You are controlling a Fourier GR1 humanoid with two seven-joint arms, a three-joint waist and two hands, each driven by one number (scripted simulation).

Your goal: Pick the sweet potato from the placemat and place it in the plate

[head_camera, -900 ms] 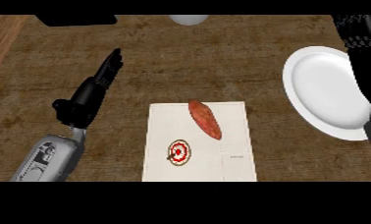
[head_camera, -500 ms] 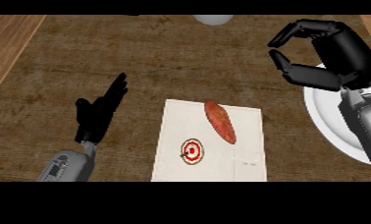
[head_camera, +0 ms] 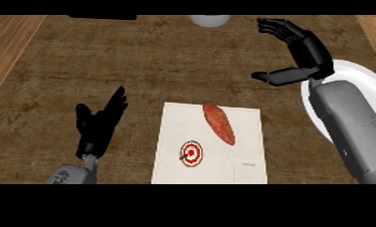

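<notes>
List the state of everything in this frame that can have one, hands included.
sweet potato: lying on the placemat, no hand touching it.
placemat: flat on the counter, with the sweet potato on it.
plate: right of the placemat, partly hidden by the right forearm; nothing on the visible part.
right hand: open, fingers spread, holding nothing.
left hand: open, fingers straight, left of the placemat, holding nothing.

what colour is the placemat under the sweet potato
White placemat, with a small red and white round emblem; head view, the only one.
</notes>
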